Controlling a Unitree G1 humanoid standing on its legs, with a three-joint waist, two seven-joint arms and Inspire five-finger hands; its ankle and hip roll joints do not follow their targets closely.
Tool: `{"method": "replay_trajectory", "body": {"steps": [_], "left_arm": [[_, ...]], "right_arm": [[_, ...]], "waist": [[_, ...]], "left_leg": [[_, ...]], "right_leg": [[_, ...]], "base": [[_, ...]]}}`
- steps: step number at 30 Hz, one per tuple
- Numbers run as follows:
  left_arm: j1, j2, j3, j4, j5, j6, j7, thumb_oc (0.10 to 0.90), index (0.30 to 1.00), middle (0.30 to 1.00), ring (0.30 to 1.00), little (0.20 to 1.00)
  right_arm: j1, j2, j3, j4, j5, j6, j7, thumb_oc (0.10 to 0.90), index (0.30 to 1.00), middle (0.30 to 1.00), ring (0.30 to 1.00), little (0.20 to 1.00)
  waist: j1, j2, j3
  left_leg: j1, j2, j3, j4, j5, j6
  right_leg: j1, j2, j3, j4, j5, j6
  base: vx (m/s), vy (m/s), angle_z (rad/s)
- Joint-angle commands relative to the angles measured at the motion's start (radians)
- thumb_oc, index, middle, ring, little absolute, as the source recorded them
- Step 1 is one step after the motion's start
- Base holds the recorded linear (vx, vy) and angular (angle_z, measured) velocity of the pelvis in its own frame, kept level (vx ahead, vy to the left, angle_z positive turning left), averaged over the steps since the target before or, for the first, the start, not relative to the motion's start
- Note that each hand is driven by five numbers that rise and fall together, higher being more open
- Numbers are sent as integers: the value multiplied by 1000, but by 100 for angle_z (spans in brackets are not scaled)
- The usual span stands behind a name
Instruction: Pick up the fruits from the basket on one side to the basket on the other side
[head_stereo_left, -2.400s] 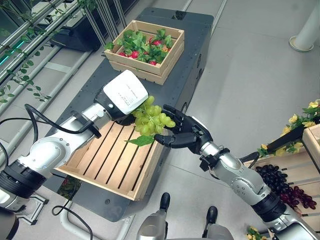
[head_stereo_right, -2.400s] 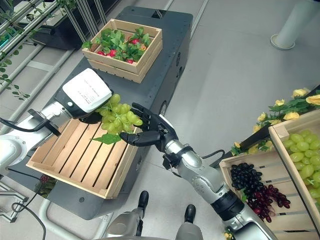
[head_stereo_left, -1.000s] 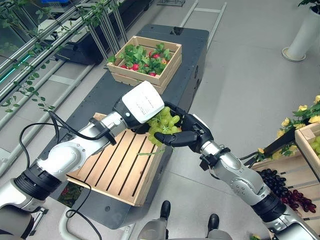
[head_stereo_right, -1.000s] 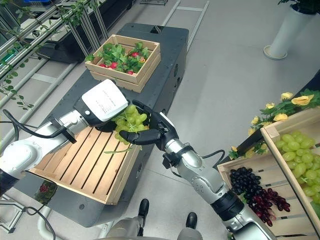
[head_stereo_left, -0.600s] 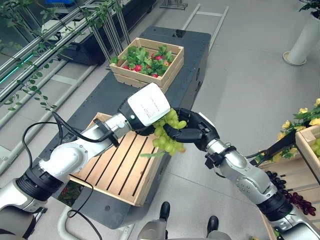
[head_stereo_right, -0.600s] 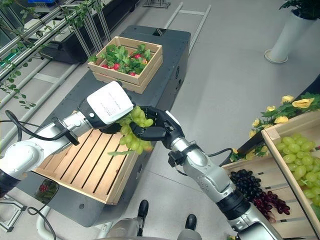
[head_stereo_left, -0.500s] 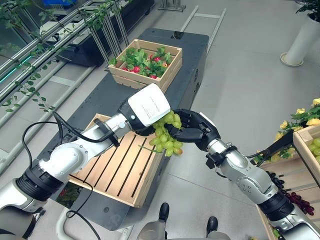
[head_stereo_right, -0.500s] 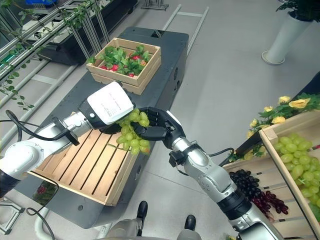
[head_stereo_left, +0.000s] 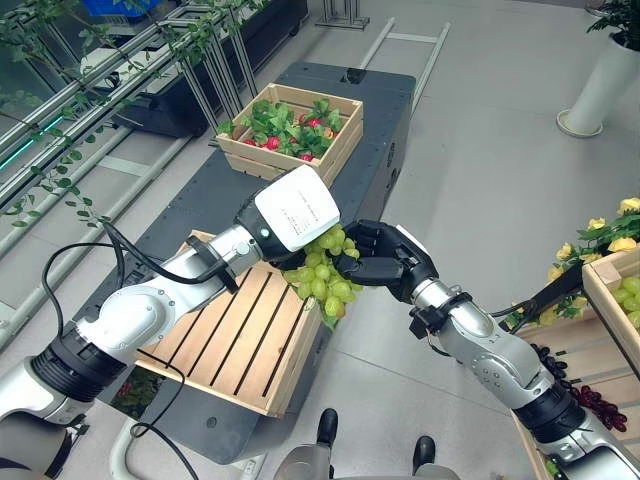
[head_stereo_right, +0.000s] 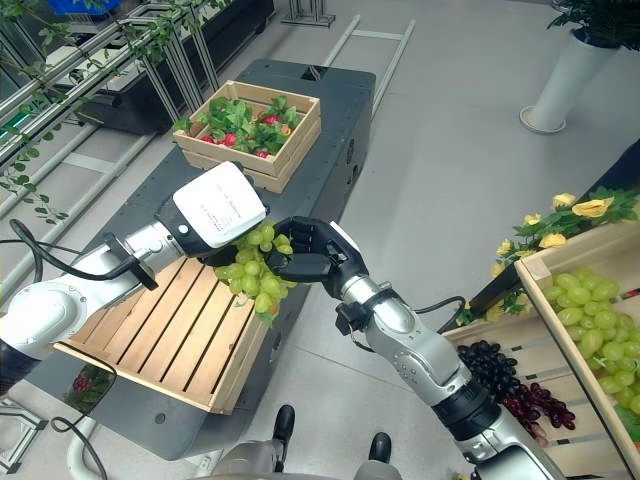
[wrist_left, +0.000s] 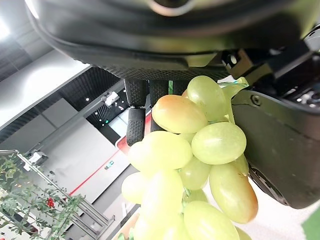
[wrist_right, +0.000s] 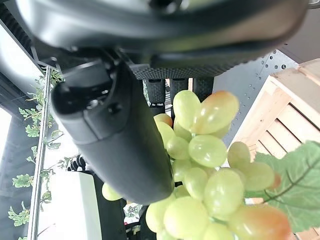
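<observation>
Both hands meet mid-handover over the slatted crate: right hand, at 3 o'clock, curls fingers around the green grapes; left hand fingers hidden, cannot tell.

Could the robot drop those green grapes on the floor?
Maybe. The green grapes hang between the left hand and the right hand, right over the edge of the slatted wooden crate, with grey floor just beside it. If one hand lets go too early, the bunch could fall outside. Single grapes could also pull off while both hands hold the same bunch.
</observation>
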Motion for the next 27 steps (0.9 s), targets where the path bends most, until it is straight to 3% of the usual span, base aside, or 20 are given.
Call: {"method": "replay_trajectory", "body": {"steps": [1, 2, 16, 27], "left_arm": [[-60, -75, 128, -23, 3, 68, 62, 400, 300, 300, 300, 300], [-58, -76, 131, -26, 4, 68, 59, 400, 300, 300, 300, 300], [-71, -84, 137, -35, 12, 87, 56, 400, 300, 300, 300, 300], [-94, -106, 133, -46, 13, 95, 63, 400, 300, 300, 300, 300]], "right_arm": [[0, 75, 62, -97, -1, -77, 62, 584, 575, 575, 575, 575], [-1, 74, 60, -97, 6, -71, 63, 800, 900, 900, 900, 900], [8, 70, 64, -90, 89, -42, 101, 800, 900, 900, 900, 900], [19, 88, 91, -71, 299, 57, 212, 800, 900, 900, 900, 900]], "waist": [[3, -48, -213], [2, -48, -214], [-4, -55, -217], [-5, -64, -219]], "left_leg": [[95, 0, 88, 2, -140, -21], [95, 0, 88, 2, -140, -21], [98, 5, 91, 2, -140, -21], [100, 9, 91, 2, -140, -22]], "right_leg": [[13, -36, 37, 2, -8, 12], [13, -36, 39, 2, -7, 12], [14, -34, 42, 2, -8, 12], [17, -32, 37, 2, -8, 11]], "base": [[0, 0, 0], [0, 0, 0], [0, 0, 0], [-6, -7, -3]]}}
